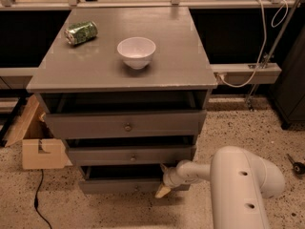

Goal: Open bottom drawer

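Your gripper (162,190) sat low in the frame's centre, against the right end of the bottom drawer (119,186) front (spread wide open). That drawer, lowest under the bench (95,70), stood slightly out, showing a dark gap above its front.

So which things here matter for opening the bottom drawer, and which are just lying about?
For the job:
- bottom drawer, lowest of the three
- gripper, at that drawer's right front corner

Lying about:
- green can and white bowl on the cabinet top
- cardboard box on the floor beside the cabinet
- top drawer and middle drawer
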Motion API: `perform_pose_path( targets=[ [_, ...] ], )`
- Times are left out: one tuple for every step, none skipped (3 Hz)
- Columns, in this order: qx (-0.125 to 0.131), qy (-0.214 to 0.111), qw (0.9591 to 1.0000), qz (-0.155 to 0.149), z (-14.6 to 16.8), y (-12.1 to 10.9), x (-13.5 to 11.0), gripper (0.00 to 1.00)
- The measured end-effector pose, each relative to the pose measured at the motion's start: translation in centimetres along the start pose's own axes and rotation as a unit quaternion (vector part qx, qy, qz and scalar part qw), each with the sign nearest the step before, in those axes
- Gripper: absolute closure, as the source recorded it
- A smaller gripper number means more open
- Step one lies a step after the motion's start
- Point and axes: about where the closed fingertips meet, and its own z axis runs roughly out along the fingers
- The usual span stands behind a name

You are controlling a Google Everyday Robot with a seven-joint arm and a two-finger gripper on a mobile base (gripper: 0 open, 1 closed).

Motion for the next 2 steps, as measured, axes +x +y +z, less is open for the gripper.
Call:
perform_pose_path(
  targets=[
    [-0.019,0.006,0.9998,-0.008,0.4,0.3,0.0,0.00],
    [-0.051,0.029,0.9982,-0.014,0.3,1.8,0.4,0.00]
  ],
)
